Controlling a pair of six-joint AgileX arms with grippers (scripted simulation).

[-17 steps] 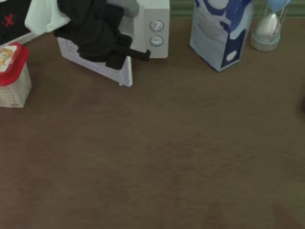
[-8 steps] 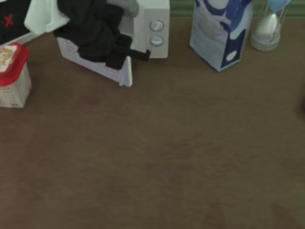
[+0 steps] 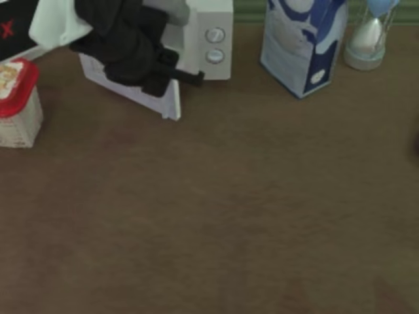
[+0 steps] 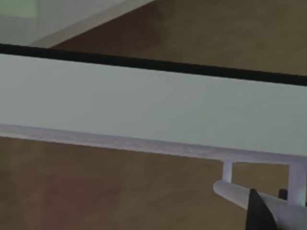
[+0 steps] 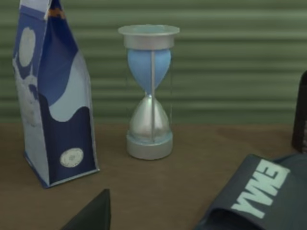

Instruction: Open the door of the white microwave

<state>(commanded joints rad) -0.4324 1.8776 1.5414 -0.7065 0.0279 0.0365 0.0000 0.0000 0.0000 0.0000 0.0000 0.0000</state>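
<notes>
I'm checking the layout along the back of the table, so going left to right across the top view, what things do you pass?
Red-lidded tub → open door, with the left pincer at it → white microwave → blue-and-white carton → hourglass.

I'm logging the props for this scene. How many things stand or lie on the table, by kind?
Microwave: 1, the white microwave, its door swung open
Carton: 1, blue-and-white
Tub: 1, red-lidded
Hourglass: 1
Slipper: 1, dark
Unclear object: 1, black, partly in view
Total: 6
</notes>
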